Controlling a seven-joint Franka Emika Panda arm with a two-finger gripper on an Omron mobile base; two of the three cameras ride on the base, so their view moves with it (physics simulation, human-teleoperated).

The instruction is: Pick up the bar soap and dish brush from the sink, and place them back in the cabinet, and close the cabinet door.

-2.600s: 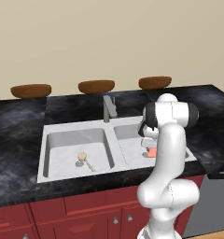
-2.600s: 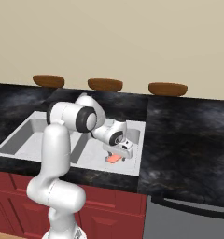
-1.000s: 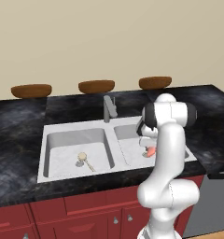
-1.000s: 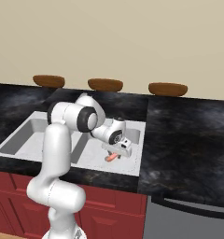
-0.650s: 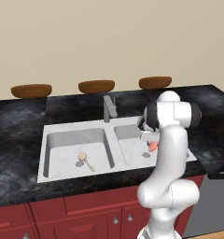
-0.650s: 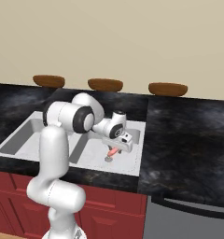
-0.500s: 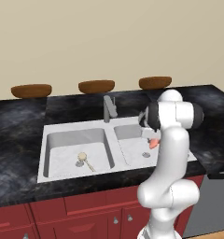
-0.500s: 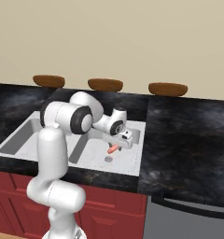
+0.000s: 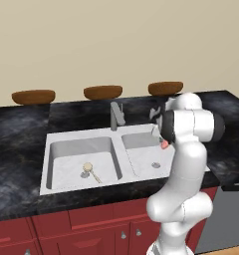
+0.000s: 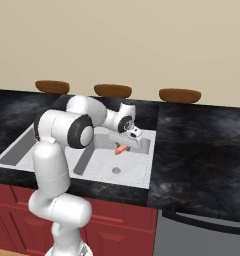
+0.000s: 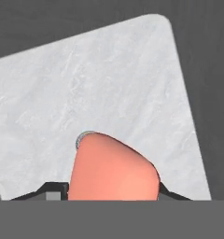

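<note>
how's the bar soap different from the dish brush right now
The bar soap is a salmon-pink block, held in the gripper above the right basin; the dish brush is beige with a round head and thin handle, lying on the left basin floor. Both are over the sink.

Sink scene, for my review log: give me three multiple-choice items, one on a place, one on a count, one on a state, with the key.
1. Where does the dish brush lie?
A. In the sink's left basin, as the left base view shows it
B. On the black counter
C. In the gripper

2. How many brown bowls stand along the back of the counter?
A. One
B. Three
C. Five

3. What is the state of the bar soap?
A. Flat on the basin floor
B. Held in the gripper above the basin
C. Resting on the faucet

Key: 1 A, the brush rests beside that basin's drain. 2 B, three bowls line the wall. 3 B, the soap sits between the fingers, clear of the basin floor.
</note>
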